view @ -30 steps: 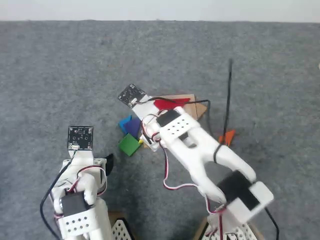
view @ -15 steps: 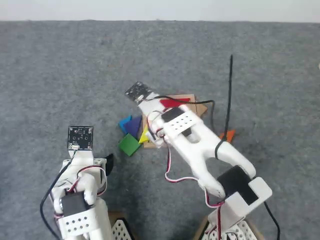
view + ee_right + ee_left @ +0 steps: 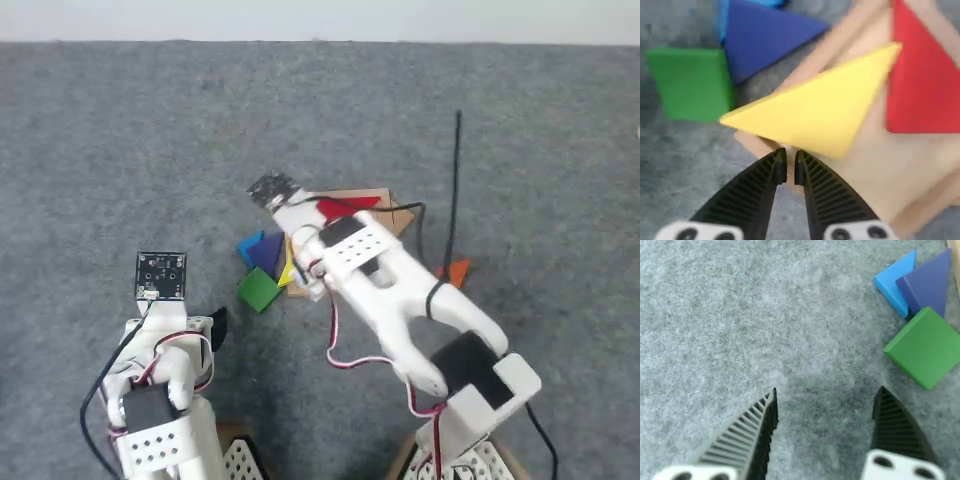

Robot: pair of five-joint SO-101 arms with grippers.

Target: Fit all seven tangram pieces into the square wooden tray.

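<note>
Right wrist view: jaws almost touching

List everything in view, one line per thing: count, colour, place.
wooden tray: one, light wood, mid-table under the right arm.
red triangle: one, red, in the tray.
yellow triangle: one, yellow, lying across the tray's rim.
dark blue triangle: one, dark blue, on the carpet beside the tray.
light blue piece: one, light blue, against the dark blue triangle.
green square: one, green, on the carpet by the blue pieces.
orange piece: one, orange, on the carpet across the right arm from the others.
cable: one, black, past the orange piece.
carpet: grey, covering the table.
left gripper: open, over bare carpet.
right gripper: shut, tips at the yellow triangle's edge.
</note>
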